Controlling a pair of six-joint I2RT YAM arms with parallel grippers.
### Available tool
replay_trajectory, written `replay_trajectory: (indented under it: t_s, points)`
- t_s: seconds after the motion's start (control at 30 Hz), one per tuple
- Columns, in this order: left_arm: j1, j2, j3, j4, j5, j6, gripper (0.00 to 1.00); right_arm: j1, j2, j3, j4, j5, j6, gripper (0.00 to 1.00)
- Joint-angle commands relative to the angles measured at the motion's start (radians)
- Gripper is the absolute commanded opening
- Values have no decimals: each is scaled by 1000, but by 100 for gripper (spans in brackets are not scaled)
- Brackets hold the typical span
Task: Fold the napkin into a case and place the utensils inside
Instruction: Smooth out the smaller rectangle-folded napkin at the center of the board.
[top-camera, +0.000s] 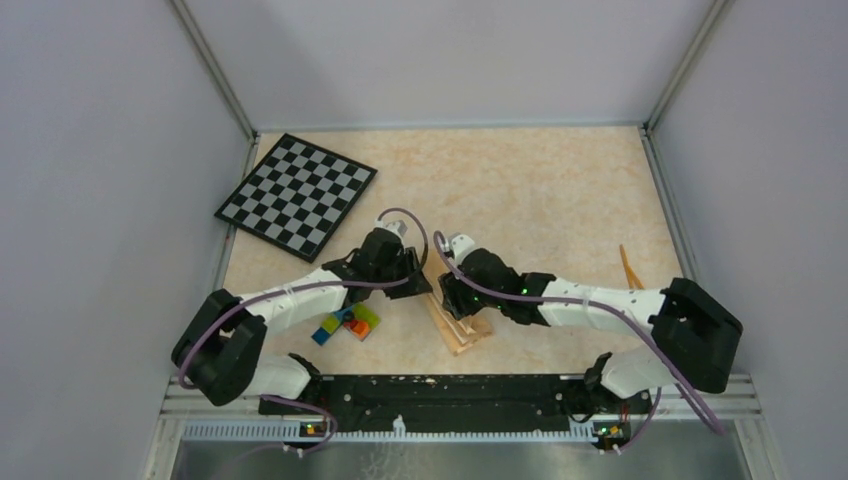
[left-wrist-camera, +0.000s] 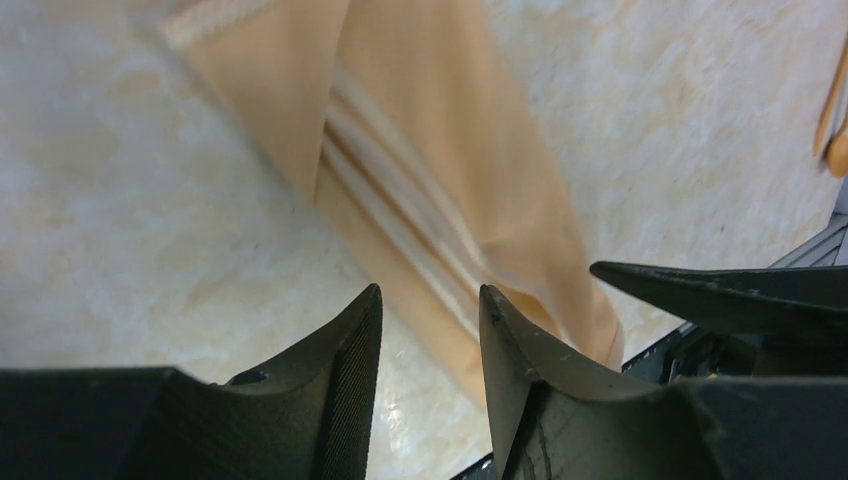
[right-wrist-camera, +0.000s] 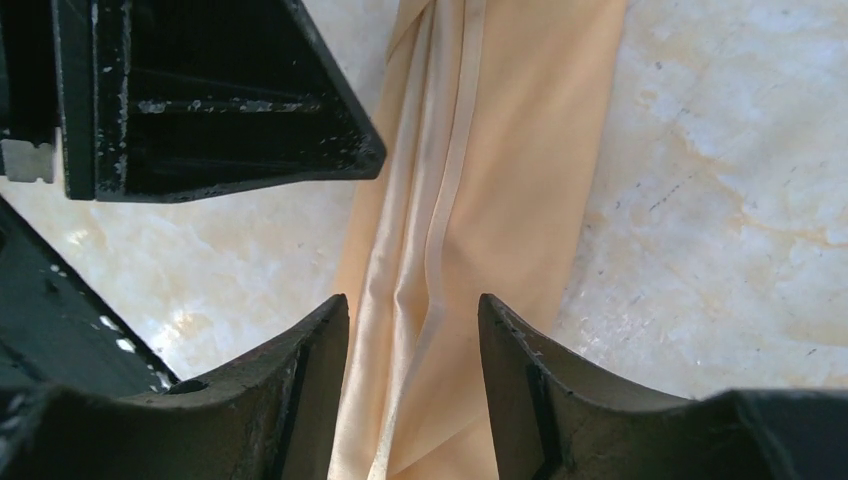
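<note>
Tabletop (left-wrist-camera: 120, 200): napkin (left-wrist-camera: 440, 150) under L gripper (left-wrist-camera: 430, 300) & R gripper (right-wrist-camera: 413, 305), prob. unheld.

The left gripper (left-wrist-camera: 428, 300) and right gripper (right-wrist-camera: 412, 305) point downward close together, each with jaws parted.

**Peach napkin folded to a narrow strip, utensils lying apart**

A peach-orange napkin (top-camera: 466, 330) lies flat on the table (top-camera: 540, 190), near the front edge and about midway across. It is folded lengthwise into a long, narrow rectangle set at a slant. Pale hemmed edges run side by side along its length, overlapping down the middle. Its far end is partly hidden. The utensils (top-camera: 630, 268), slim and orange-yellow, lie by the table's right edge, well apart from the napkin. How many there are cannot be told.
</note>
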Motion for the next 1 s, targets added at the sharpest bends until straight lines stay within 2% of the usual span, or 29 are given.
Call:
replay_trajectory:
  t_s: [0.0,0.13,0.37,0.5,0.57,0.63,0.7,0.8,0.97]
  points:
    - [0,-1,-71,8,63,-120,46,63,53,35,-8,115,-50,52]
    - [0,-18,-149,85,72,-166,46,102,111,49,-3,158,-67,53]
    - [-21,86,-167,169,105,-208,45,160,185,74,-7,261,-97,54]
    - [-33,114,-167,172,77,-224,38,175,197,67,11,284,-78,51]
    - [-36,121,-165,169,63,-227,33,178,195,61,26,299,-63,45]
    - [-39,127,-167,171,58,-231,24,178,202,68,28,301,-51,36]
    - [-42,133,-174,184,58,-239,15,178,202,75,27,287,-39,19]
    - [-51,133,-189,198,41,-262,8,177,185,82,30,243,-23,0]
    - [-67,93,-236,225,-21,-324,0,178,149,85,22,157,36,0]
